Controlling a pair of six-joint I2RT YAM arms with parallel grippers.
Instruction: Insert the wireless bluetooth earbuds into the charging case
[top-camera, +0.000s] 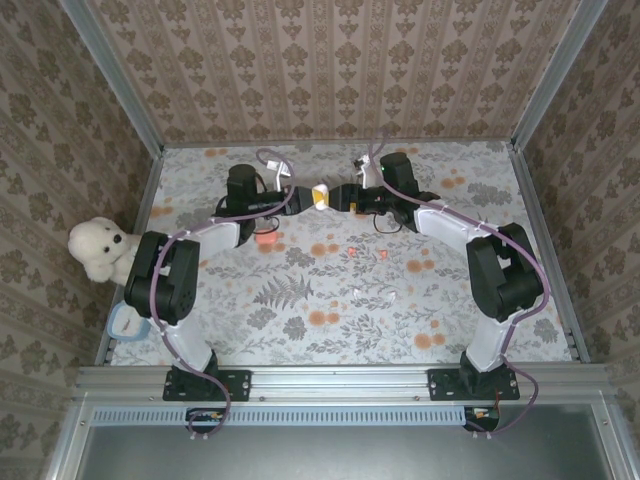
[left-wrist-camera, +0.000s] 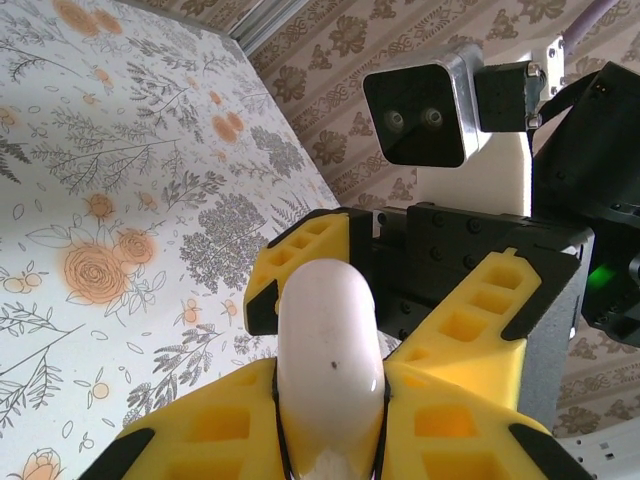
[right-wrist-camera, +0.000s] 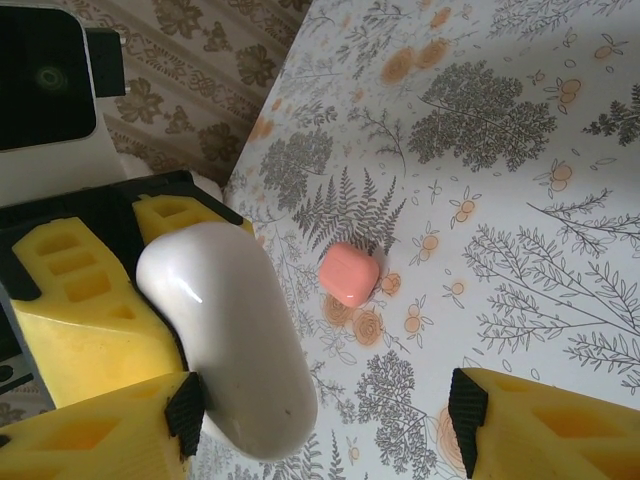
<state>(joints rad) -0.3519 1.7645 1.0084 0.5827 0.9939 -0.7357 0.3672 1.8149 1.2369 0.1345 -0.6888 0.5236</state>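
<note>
- Top view: at the far middle of the table, the left tool and right tool meet nose to nose around the white charging case, held off the surface. Two red earbuds lie nearer and to the right. Two pale specks, probably the white earbuds, lie nearer again, all well apart from the case. A pink case rests just near of the left tool, and a teddy bear sits beyond the left rail.
- Left wrist: the left tool is clamped on the glossy white case, whose lid looks closed.
- Right wrist: the right tool gapes wide, one finger touching the case and the other well clear. The pink case lies on the table beyond.
- The lid likely must open before any bud goes in. The right tool should centre before closing, because the rounded shell could slip. Nothing blocks the way.
</note>
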